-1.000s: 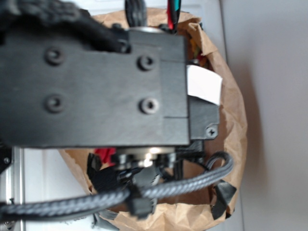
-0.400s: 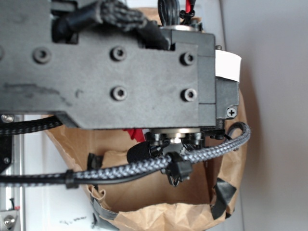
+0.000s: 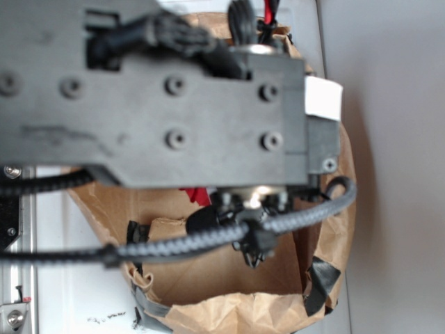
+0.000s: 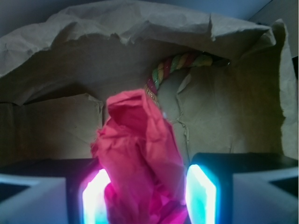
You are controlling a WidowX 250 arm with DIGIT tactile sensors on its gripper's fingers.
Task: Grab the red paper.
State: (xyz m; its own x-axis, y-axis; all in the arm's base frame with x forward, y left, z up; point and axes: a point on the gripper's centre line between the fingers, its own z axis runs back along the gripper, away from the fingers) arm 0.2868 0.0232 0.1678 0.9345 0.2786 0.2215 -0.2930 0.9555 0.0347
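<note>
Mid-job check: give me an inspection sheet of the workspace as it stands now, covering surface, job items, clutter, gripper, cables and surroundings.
Surface: crumpled brown paper bag, open top.
Job's things: red paper between the fingers, partly hidden in the exterior view.
Clutter: twisted rope against the bag's back wall.
Grippers: gripper inside the bag, shut on the red paper.
Cables: braided cable draped across the bag mouth.
Surroundings: white tabletop, grey wall.
</note>
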